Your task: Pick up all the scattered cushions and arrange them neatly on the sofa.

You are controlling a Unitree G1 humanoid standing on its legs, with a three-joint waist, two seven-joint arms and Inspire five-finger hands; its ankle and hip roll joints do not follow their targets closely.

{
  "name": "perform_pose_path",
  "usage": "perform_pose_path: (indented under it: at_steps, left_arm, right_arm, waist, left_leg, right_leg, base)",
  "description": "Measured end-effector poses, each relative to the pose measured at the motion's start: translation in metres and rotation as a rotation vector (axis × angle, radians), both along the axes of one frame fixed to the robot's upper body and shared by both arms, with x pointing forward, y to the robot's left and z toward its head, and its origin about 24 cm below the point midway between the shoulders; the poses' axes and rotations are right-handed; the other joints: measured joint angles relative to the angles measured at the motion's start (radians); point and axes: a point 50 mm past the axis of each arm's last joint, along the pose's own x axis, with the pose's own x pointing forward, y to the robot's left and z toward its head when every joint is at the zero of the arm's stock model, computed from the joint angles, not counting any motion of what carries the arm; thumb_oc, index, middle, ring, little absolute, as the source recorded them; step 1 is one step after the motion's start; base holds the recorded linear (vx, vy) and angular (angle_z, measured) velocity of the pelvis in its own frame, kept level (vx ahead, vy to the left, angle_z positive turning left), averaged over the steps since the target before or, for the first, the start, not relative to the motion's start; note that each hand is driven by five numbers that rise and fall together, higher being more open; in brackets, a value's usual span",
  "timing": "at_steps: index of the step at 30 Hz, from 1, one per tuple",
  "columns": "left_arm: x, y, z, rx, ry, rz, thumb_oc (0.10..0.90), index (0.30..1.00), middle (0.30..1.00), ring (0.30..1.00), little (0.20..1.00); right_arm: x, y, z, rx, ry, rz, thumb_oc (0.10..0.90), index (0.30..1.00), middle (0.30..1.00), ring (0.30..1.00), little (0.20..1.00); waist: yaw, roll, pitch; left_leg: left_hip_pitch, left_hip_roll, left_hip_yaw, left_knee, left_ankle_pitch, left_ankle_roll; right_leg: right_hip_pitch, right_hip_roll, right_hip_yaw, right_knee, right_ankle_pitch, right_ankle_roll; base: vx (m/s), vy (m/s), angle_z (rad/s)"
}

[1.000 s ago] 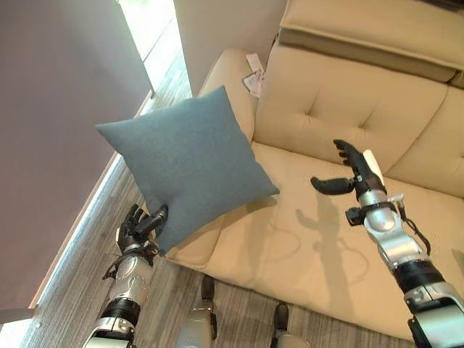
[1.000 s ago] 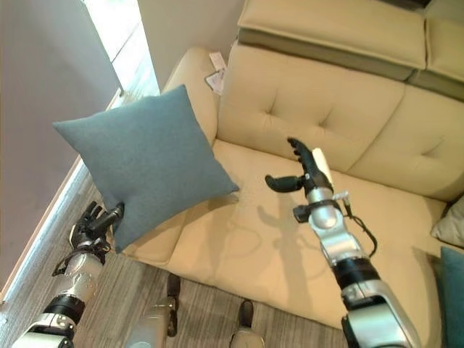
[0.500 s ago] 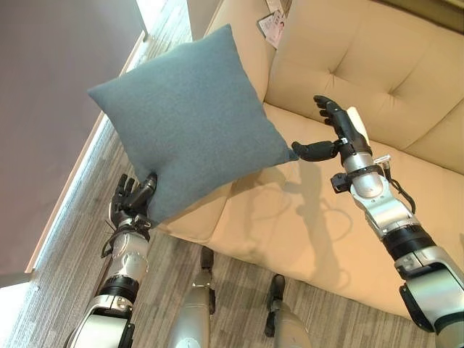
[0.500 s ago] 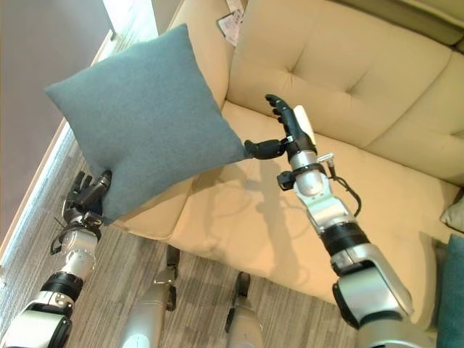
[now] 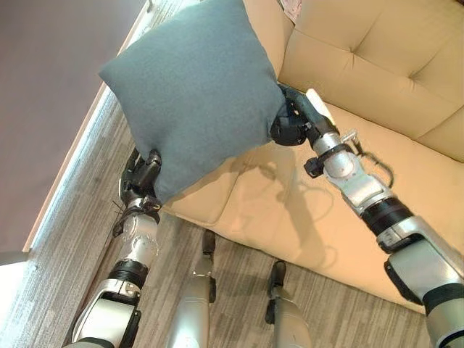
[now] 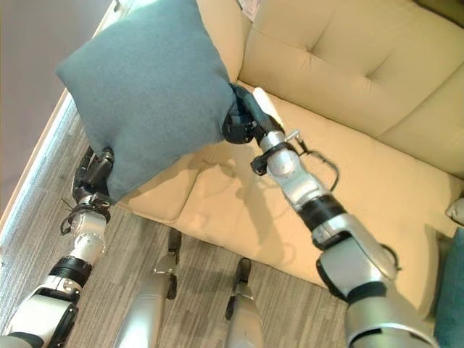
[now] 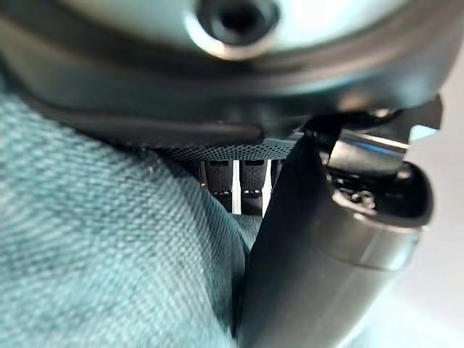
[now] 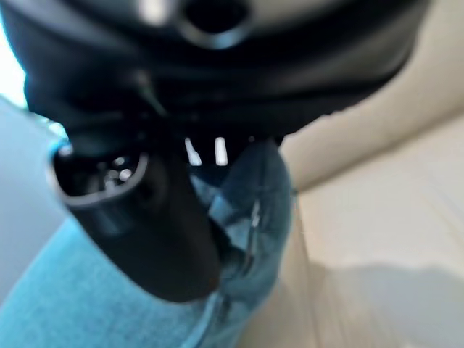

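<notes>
Presently, one blue cushion [image 5: 194,87] is held in the air above the sofa's [image 5: 348,196] left armrest and the floor [image 5: 80,232], gripped at two adjacent corners. The lower corner is pinched by the left hand [image 5: 143,174], its thumb and fingers curled onto the cloth, as its wrist view confirms. The corner nearest the seat is clamped by the right hand [image 5: 293,119], with cloth bunched between thumb and fingers in its own wrist view. This two-corner hold is judged to keep the cushion spread flat and under control, so that it can be steered over the seat and set squarely against the backrest [image 5: 377,51].

Count: one cushion in hand. At the right edge of the right eye view, a blue edge [image 6: 453,290] and a pale corner [image 6: 457,210] are seen on the seat; these are probably two further cushions, but too little is shown to be certain. One sofa is noted. A white tag [image 5: 291,7] lies at the armrest's back.
</notes>
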Motion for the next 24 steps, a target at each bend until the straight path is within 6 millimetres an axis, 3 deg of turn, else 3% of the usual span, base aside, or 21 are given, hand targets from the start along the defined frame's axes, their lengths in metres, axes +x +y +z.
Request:
perform_pose_path:
  at_steps: [3,6,7,8,10,16,24]
  left_arm:
    - [0.004,-0.006,0.004,0.02,-0.008,-0.028,0.4,0.3,0.3,0.3,0.3]
    - [0.003,-0.005,0.003,0.055,-0.004,-0.05,0.4,0.3,0.3,0.3,0.3]
    - [0.003,-0.005,0.003,0.057,-0.006,-0.054,0.4,0.3,0.3,0.3,0.3]
    - [0.003,-0.004,0.002,0.06,-0.007,-0.06,0.4,0.3,0.3,0.3,0.3]
    - [0.003,-0.005,0.001,0.067,-0.005,-0.069,0.4,0.3,0.3,0.3,0.3]
    - [0.006,-0.004,-0.002,0.103,0.023,-0.084,0.4,0.3,0.3,0.3,0.3]
    - [0.01,-0.011,0.002,0.18,0.033,-0.139,0.4,0.3,0.3,0.3,0.3]
  right_arm:
    - [0.003,0.002,0.004,0.075,0.0,-0.006,0.8,0.9,0.9,0.9,0.9]
    - [0.011,0.02,-0.008,0.276,0.091,0.01,0.8,0.9,0.9,0.9,0.9]
    - [0.012,0.025,-0.013,0.314,0.12,0.029,0.524,0.486,0.486,0.486,0.486]
    - [0.013,0.027,-0.018,0.353,0.154,0.034,0.4,0.3,0.3,0.3,0.3]
    - [0.012,0.032,-0.027,0.37,0.2,0.051,0.4,0.3,0.3,0.3,0.3]
    - [0.013,0.021,-0.036,0.437,0.263,0.042,0.4,0.3,0.3,0.3,0.3]
    - [0.001,-0.015,-0.072,0.554,0.333,-0.013,0.4,0.3,0.3,0.3,0.3]
  waist:
    - [0.001,-0.006,0.003]
    - [0.005,-0.006,0.003]
    - [0.006,-0.006,0.003]
    - [0.007,-0.006,0.003]
    - [0.01,-0.006,0.003]
    - [0.001,-0.006,0.003]
    - [0.001,-0.007,0.002]
  left_leg:
    - [0.0,-0.002,0.002,0.003,0.001,-0.001]
    - [0.001,0.001,0.01,0.017,0.006,-0.003]
    - [0.001,0.002,0.013,0.018,0.005,-0.002]
    - [0.002,0.002,0.014,0.02,0.005,-0.001]
    - [0.004,0.002,0.013,0.023,0.012,0.008]
    - [0.018,0.0,-0.002,0.033,0.008,0.005]
    - [0.019,-0.004,-0.01,0.039,0.005,0.008]
  right_leg:
    - [0.005,-0.002,0.001,-0.001,0.001,-0.001]
    - [0.014,0.002,0.002,-0.001,0.012,0.0]
    - [0.017,0.003,0.001,-0.002,0.013,0.002]
    - [0.018,0.003,0.001,-0.002,0.014,0.003]
    - [0.025,0.004,-0.001,-0.003,0.015,0.005]
    - [0.059,0.006,-0.021,-0.011,0.015,0.006]
    - [0.07,0.003,-0.029,-0.013,0.015,0.005]
  base:
    - [0.0,-0.001,0.03]
    - [-0.02,-0.002,-0.05]
    - [-0.01,-0.016,-0.04]
    - [0.0,0.0,0.0]
    - [0.0,-0.016,0.03]
    - [-0.01,-0.009,0.07]
    - [-0.01,0.004,0.03]
